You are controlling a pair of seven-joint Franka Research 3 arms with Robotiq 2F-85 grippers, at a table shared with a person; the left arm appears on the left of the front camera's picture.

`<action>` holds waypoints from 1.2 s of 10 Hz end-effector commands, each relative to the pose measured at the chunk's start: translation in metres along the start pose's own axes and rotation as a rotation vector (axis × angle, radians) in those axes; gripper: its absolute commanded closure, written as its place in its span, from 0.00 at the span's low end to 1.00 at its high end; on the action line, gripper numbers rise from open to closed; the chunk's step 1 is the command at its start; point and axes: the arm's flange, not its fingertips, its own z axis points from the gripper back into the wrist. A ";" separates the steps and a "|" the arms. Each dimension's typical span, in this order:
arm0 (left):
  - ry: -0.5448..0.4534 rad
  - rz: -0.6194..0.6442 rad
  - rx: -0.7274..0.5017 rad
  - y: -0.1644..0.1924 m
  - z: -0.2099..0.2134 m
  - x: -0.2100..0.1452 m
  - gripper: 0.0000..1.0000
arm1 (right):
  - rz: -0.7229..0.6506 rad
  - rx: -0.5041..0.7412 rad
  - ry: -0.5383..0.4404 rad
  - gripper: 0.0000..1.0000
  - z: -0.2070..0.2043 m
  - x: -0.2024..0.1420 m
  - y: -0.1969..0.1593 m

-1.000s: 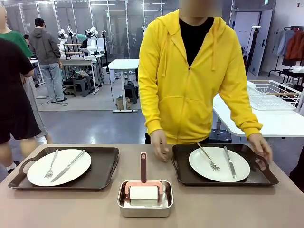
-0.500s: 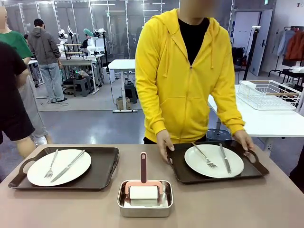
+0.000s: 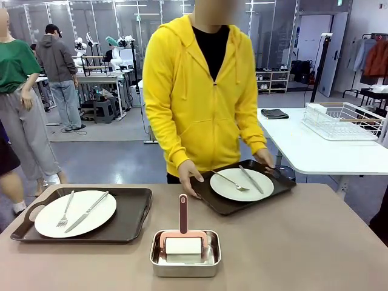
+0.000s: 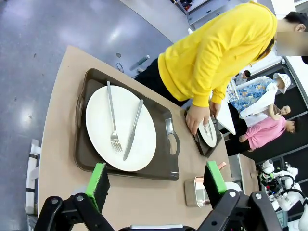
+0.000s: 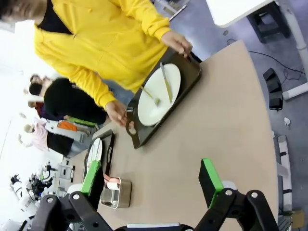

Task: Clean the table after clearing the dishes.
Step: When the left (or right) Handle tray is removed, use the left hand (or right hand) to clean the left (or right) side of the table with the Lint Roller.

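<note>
- In the left wrist view, at 5 o'clock, you see the steel pan (image 4: 192, 192) half hidden behind a green pad (image 4: 214, 176).
- In the right wrist view, at 8 o'clock, the left tray (image 5: 110, 146) is too small for you to make out.

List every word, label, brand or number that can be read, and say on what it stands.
None can be read.
The left tray, the tray that the person holds, the steel pan and the yellow hoodie bear no print.
A small green sign at the front view's top edge is too small to read.
</note>
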 end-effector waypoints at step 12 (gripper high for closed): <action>-0.008 -0.008 -0.020 0.002 0.002 0.001 0.00 | 0.928 -0.034 0.812 0.00 -0.367 -0.056 0.263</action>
